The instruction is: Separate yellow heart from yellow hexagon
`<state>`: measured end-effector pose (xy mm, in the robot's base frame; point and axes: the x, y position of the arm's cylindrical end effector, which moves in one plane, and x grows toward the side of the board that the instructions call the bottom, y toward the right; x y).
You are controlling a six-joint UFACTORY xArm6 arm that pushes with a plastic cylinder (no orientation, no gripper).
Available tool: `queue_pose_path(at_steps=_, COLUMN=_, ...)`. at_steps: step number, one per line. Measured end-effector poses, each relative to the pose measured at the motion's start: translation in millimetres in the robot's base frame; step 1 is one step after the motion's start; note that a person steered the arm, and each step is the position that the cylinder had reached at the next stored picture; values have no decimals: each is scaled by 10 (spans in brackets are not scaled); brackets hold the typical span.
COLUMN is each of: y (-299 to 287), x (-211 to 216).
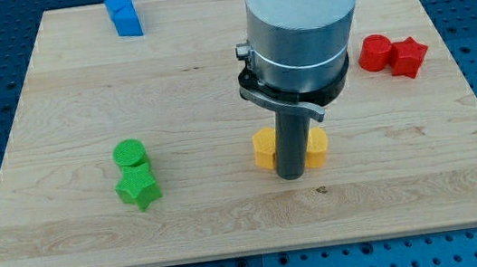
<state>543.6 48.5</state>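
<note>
Left of centre on the tabletop, a green cylinder touches a green star. Upper left: 2 touching blue blocks. My tip stands in front of 2 yellow blocks, shapes unclear. No pincer shows. Right: 2 touching red blocks.

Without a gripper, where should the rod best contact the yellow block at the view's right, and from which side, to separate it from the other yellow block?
My tip already stands in front of the two. Press the inner, left face of the right yellow block, pushing toward the view's right, away from the left yellow block. Their shapes are partly hidden by the rod.
</note>
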Motion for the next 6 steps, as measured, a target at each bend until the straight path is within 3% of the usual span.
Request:
queue_pose_path(at_steps=3, y=244, x=-273)
queue_pose_path(at_steps=6, y=307, x=-274)
